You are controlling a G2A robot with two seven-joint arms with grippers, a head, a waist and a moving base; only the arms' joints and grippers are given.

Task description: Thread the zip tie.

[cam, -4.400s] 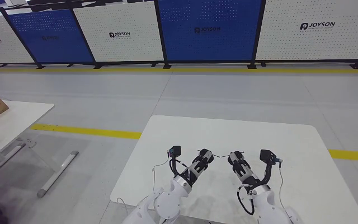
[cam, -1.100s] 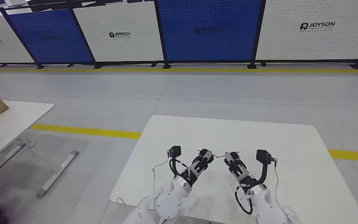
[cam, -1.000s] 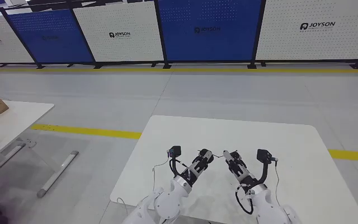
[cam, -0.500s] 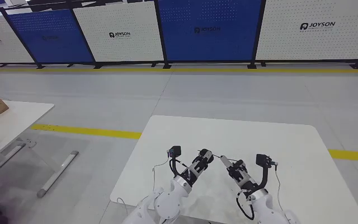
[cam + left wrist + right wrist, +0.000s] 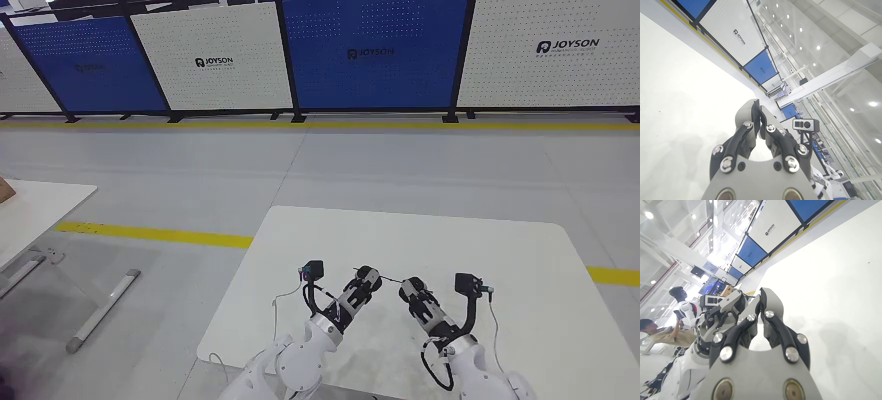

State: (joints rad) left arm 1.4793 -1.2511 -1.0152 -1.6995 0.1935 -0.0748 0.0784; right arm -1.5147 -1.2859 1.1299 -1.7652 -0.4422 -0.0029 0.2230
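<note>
A thin dark zip tie (image 5: 387, 279) spans the short gap between my two grippers above the white table (image 5: 420, 235), near its front edge. My left gripper (image 5: 368, 274) is shut, its pads pressed together (image 5: 759, 110), with one end of the tie pinched at the tips. My right gripper (image 5: 407, 288) sits close beside it and is also shut (image 5: 761, 298). In the right wrist view the zip tie (image 5: 750, 296) shows as a fine line running from the left gripper (image 5: 730, 302) to my right fingers. How the tie's ends meet is too small to tell.
The table's far half and right side (image 5: 500, 250) hold nothing. The right arm's wrist camera (image 5: 805, 124) stands just beyond my left fingertips. Blue and white pegboard panels (image 5: 375, 55) line the floor behind the table. Another table (image 5: 35, 205) stands far left.
My right gripper has shifted left and slightly toward the table's front, closing the gap to the left gripper. The left arm has stayed still.
</note>
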